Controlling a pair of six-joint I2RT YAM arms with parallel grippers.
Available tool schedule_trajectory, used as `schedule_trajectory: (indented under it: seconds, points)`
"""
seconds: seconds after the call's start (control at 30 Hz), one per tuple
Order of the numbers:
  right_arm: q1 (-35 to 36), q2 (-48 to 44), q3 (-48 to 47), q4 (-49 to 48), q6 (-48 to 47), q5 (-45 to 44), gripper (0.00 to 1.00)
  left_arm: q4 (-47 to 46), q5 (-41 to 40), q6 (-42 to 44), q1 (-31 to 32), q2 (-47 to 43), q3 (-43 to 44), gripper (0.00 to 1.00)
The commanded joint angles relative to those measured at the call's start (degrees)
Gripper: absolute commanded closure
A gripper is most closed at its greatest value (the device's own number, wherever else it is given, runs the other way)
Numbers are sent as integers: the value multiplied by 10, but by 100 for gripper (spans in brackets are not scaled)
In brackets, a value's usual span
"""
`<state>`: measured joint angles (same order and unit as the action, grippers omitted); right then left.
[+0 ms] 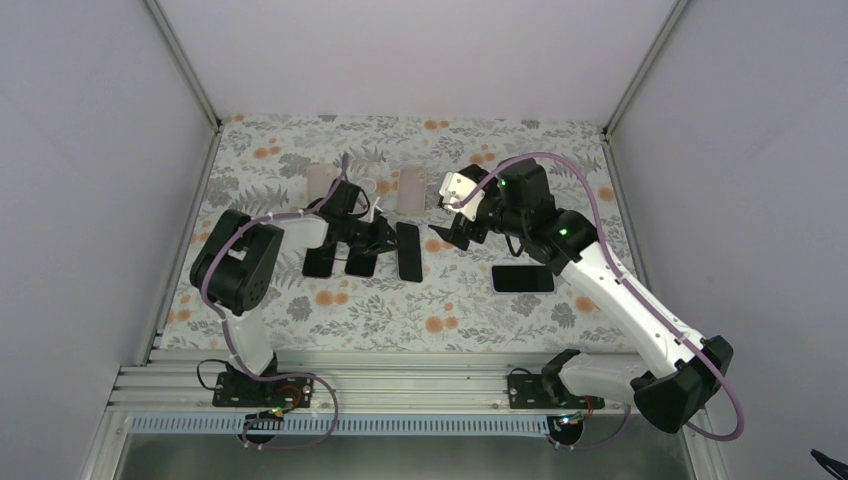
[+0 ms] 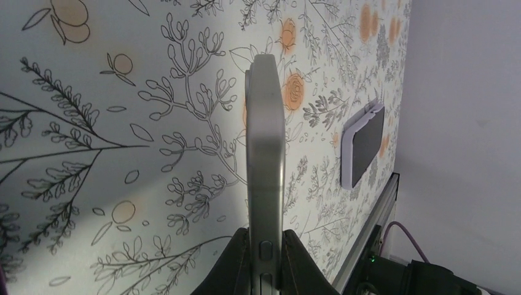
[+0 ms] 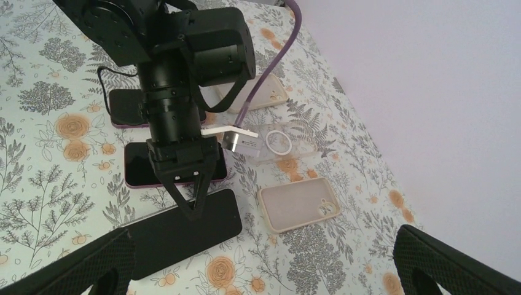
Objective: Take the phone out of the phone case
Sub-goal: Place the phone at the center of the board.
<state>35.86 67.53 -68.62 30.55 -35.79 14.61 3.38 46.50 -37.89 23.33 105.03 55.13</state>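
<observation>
No word, brand, number or sign can be read in any of the views; the small white block (image 3: 236,136) on the wrist of the black arm bears what looks like a tiny dark mark, too small to make out.
</observation>
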Motion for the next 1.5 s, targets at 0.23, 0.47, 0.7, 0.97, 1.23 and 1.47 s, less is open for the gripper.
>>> schedule_trajectory:
  seconds: [0.23,0.47,0.7,0.97,1.23,1.47]
  points:
    - [-6,-10,1,-1,15,13,1,19,-16,28,3,46,54,84]
    - [-6,-7,-1,-2,17,13,1,38,-53,32,4,46,58,67]
    - [-11,-5,8,-14,31,17,1,53,-82,37,4,25,59,47]
    - [-27,0,45,22,13,25,1,49,-104,52,3,-28,44,25]
    - [-85,20,52,124,-32,110,1,46,-108,112,3,-84,45,0]
    - [-184,60,65,205,-136,171,1,92,-109,186,3,-92,118,0]
